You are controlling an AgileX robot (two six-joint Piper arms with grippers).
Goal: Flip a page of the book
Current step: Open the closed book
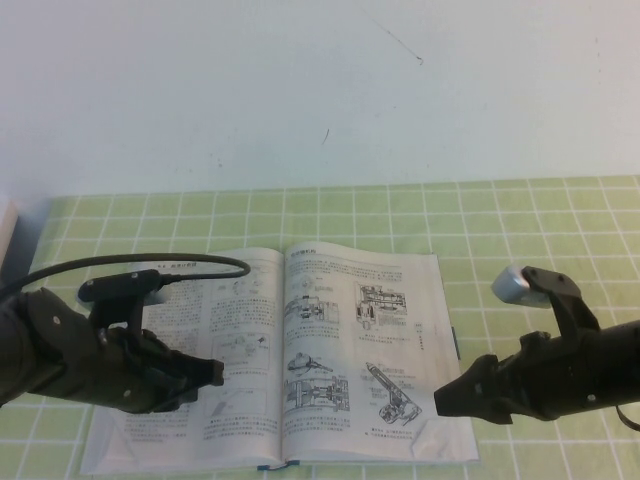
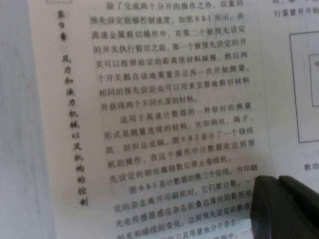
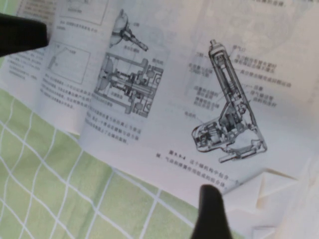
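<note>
Left pincer (image 1: 212, 372) low, pointing toward right arm. Right pincer (image 1: 447, 400) low, fingers (image 3: 210, 211) spread apart, tip aimed toward left pincer.

left arm (image 1: 90, 355) hides book's (image 1: 330, 340) left page | near corner still visible

The book (image 1: 300, 370) has thin matt paper pages; the desk (image 1: 520, 230) wears a matt green checked cloth.
</note>
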